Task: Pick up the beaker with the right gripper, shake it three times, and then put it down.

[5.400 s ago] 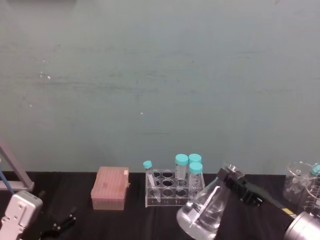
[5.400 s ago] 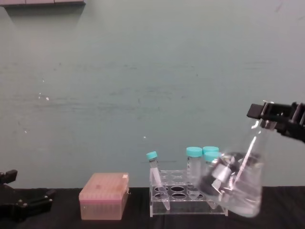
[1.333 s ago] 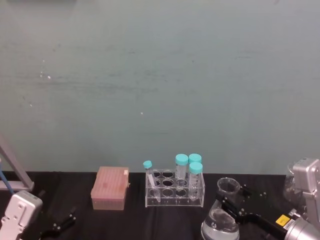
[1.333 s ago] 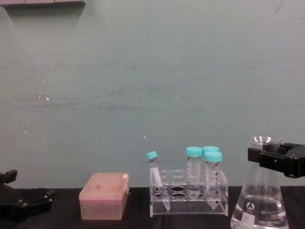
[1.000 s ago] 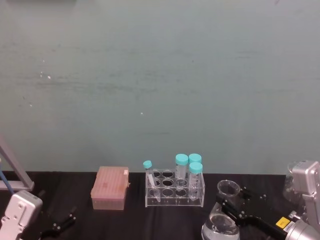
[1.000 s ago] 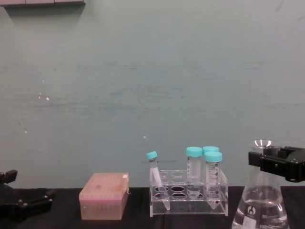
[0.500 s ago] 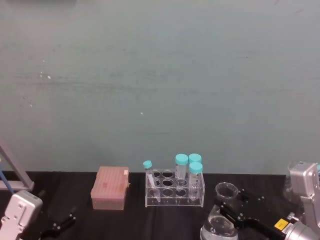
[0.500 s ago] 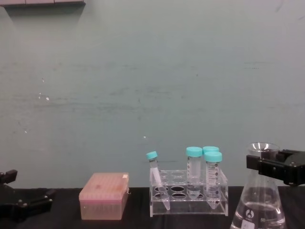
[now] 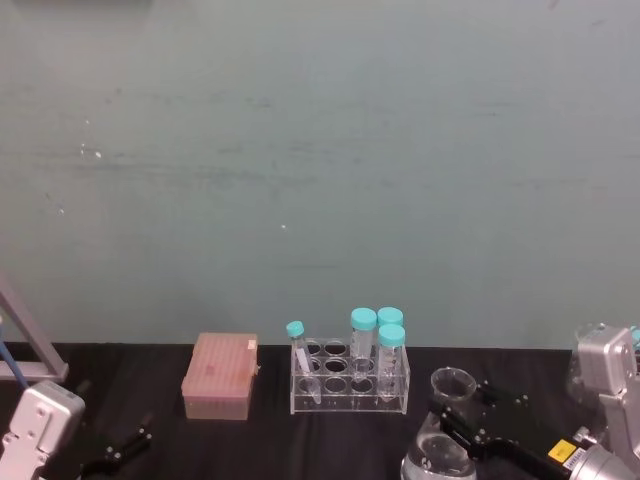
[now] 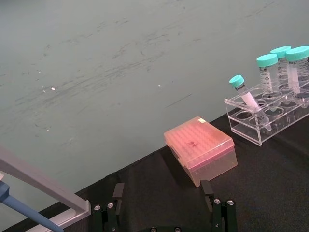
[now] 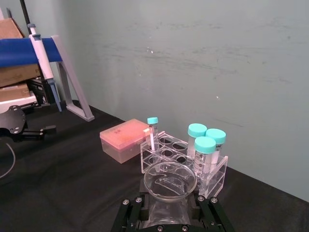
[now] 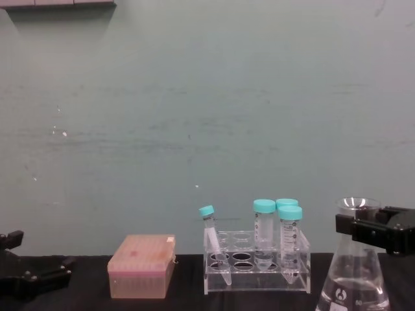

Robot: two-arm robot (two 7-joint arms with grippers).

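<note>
Here the right gripper (image 12: 367,228) is clamped around the neck of the beaker (image 12: 353,285), which stands upright near the right edge of the black tabletop (image 9: 260,440), just right of the tube rack (image 12: 256,262). The left gripper (image 10: 164,215) rests spread wide by the tabletop's left edge, well apart from the pink box (image 9: 219,376).

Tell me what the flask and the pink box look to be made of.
The flask looks like clear glass: see-through, glossy, with white printed marks. The pink box is probably translucent plastic, frosted and dull, with a paler lower half.
</note>
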